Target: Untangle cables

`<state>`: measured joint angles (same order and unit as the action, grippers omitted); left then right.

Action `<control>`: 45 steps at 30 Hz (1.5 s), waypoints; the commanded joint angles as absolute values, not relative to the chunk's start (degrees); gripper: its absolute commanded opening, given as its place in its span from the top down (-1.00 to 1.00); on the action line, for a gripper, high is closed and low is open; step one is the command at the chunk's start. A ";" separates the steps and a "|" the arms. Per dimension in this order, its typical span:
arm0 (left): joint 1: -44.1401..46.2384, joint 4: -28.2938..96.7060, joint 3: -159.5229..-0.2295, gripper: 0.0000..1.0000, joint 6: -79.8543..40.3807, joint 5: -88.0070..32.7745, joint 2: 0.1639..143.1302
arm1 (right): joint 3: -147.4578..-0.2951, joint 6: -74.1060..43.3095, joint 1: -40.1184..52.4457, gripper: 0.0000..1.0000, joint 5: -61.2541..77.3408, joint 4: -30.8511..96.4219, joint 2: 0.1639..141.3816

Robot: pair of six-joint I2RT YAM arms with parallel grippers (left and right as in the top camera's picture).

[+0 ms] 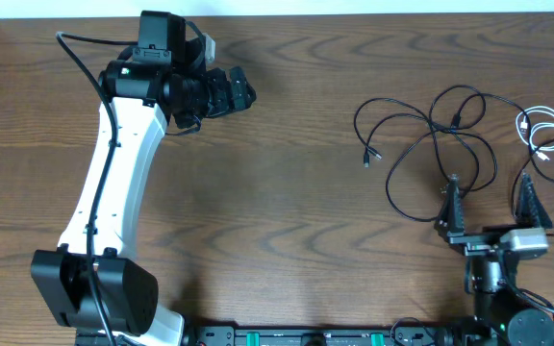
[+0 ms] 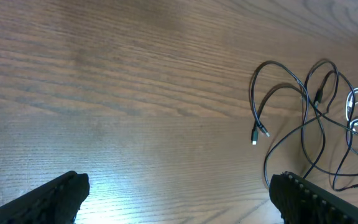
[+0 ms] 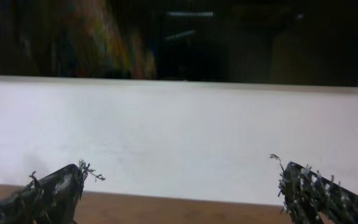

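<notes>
Overhead: tangled cables near right jaws

Left arm, white moulded shell, black joints; thin black cable clipped along it. Right arm black, silver wrist block. Ribbed black fingers.

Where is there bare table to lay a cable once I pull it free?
The wide middle of the table, between the left arm and the black cables, is bare. Crowded: the right side, where they bunch with the white cable near the right gripper.
</notes>
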<state>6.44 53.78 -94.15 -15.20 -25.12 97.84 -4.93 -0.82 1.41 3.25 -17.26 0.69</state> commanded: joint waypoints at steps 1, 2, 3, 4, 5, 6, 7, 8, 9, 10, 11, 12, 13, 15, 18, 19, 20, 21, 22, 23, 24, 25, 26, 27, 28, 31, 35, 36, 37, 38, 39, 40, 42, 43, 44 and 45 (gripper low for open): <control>6.44 53.95 -94.17 -0.96 -15.09 -24.77 98.52 | -2.74 -0.93 1.23 -0.99 3.57 -17.85 0.32; 6.44 53.95 -94.17 -0.96 -15.09 -24.77 98.52 | -2.13 -1.65 1.23 -0.98 3.38 -18.13 0.32; 6.44 53.95 -94.17 -0.96 -15.09 -24.77 98.52 | -1.61 -2.02 1.23 -0.99 3.38 -18.55 0.32; 6.44 53.95 -94.17 -0.96 -15.09 -24.77 98.52 | -0.95 -2.50 1.23 -0.99 3.38 -18.96 0.32; 6.44 53.95 -94.17 -0.96 -15.09 -24.77 98.52 | -0.19 -2.76 1.23 -0.99 3.36 -19.05 0.32; 6.44 53.95 -94.17 -0.96 -15.09 -24.77 98.52 | -0.25 -2.76 1.23 -0.98 3.38 -17.45 0.32; 6.44 53.95 -94.17 -0.96 -15.09 -24.77 98.52 | -0.30 -3.25 1.23 -0.99 3.40 -16.21 0.32; 6.44 53.95 -94.17 -0.96 -15.09 -24.77 98.52 | -0.30 -3.40 1.23 -0.99 3.44 -14.55 0.32; 6.44 53.95 -94.17 -0.96 -15.09 -24.77 98.52 | -0.30 -4.03 1.28 -0.99 3.40 -12.91 0.32; 6.44 53.95 -94.17 -0.96 -15.09 -24.77 98.52 | -0.30 -4.27 1.28 -0.99 3.40 -11.46 0.32; 6.44 53.98 -94.17 -0.96 -15.09 -24.77 98.52 | -0.30 -4.27 1.28 -0.99 3.42 -9.69 0.32; 6.44 53.95 -94.17 -0.96 -15.09 -24.77 98.52 | -0.30 -4.27 1.28 -0.99 3.42 -8.16 0.32; 6.44 53.95 -94.17 -0.96 -15.09 -24.77 98.52 | -0.30 -4.27 1.28 -0.99 3.44 -6.28 0.32; 6.44 53.95 -94.17 -0.96 -15.09 -24.77 98.52 | -0.30 -4.47 1.30 -0.99 3.53 -3.46 0.32; 6.44 53.95 -94.17 -0.96 -15.09 -24.77 98.52 | -0.30 -5.10 1.28 -0.98 3.57 -1.06 0.32; 6.44 53.95 -94.17 -0.96 -15.09 -24.77 98.52 | -0.30 -5.10 1.30 -0.99 3.57 -0.19 0.32; 6.44 53.95 -94.17 -0.96 -15.09 -24.77 98.52 | -0.30 -5.10 1.30 -0.98 3.57 1.87 0.32; 6.44 53.95 -94.17 -0.96 -15.09 -24.77 98.52 | -0.30 -5.10 1.30 -0.99 3.57 3.36 0.32; 6.44 53.95 -94.17 -0.96 -15.09 -24.77 98.52 | -0.32 -5.10 1.28 -0.99 3.38 4.10 0.32; 6.44 53.95 -94.17 -0.96 -15.09 -24.77 98.52 | -0.32 -5.08 1.28 -0.99 3.38 4.05 0.38; 6.44 53.95 -94.17 -0.96 -15.09 -24.77 98.52 | -0.32 -5.08 1.28 -0.99 3.38 4.14 0.38; 6.44 53.95 -94.17 -0.96 -15.09 -24.77 98.52 | -0.32 -5.08 1.28 -0.98 3.38 4.08 0.47; 6.44 53.95 -94.17 -0.96 -15.09 -24.77 98.52 | -0.32 -5.08 1.28 -0.99 3.38 4.08 0.47; 6.44 53.95 -94.17 -0.96 -15.09 -24.77 98.52 | -0.32 -5.08 1.28 -0.99 3.38 4.10 0.49; 6.44 53.95 -94.17 -0.96 -15.09 -24.77 98.52 | -0.32 -5.08 1.28 -0.99 3.38 4.08 0.49; 6.44 53.95 -94.17 -0.96 -15.09 -24.77 98.52 | -0.32 -5.08 1.28 -0.98 3.38 4.10 0.49; 6.44 53.95 -94.17 -0.96 -15.09 -24.77 98.52 | -0.32 -5.08 1.28 -0.98 3.38 4.08 0.49; 6.44 53.95 -94.17 -0.96 -15.09 -24.77 98.52 | -0.32 -5.08 1.28 -0.98 3.38 4.08 0.49; 6.44 53.95 -94.17 -0.96 -15.09 -24.77 98.52 | -0.32 -5.08 1.28 -0.99 3.38 4.08 0.49; 6.44 53.95 -94.17 -0.96 -15.09 -24.77 98.52 | -0.32 -5.08 1.28 -0.98 3.38 4.08 0.49; 6.44 53.95 -94.17 -0.96 -15.09 -24.77 98.52 | -0.32 -5.08 1.28 -0.99 3.38 4.08 0.49; 6.44 53.95 -94.17 -0.96 -15.09 -24.77 98.52 | -0.32 -5.08 1.28 -0.99 3.38 4.10 0.49; 6.44 53.95 -94.17 -0.96 -15.09 -24.77 98.52 | -0.32 -5.08 1.28 -0.98 3.38 4.10 0.49; 6.44 53.95 -94.17 -0.96 -15.09 -24.77 98.52 | -0.32 -5.08 1.28 -0.99 3.38 4.08 0.49; 6.44 53.95 -94.17 -0.96 -15.09 -24.77 98.52 | -0.32 -5.08 1.28 -0.98 3.38 4.08 0.49; 6.44 53.95 -94.17 -0.96 -15.09 -24.77 98.52 | -0.32 -5.08 1.28 -0.99 3.38 4.10 0.49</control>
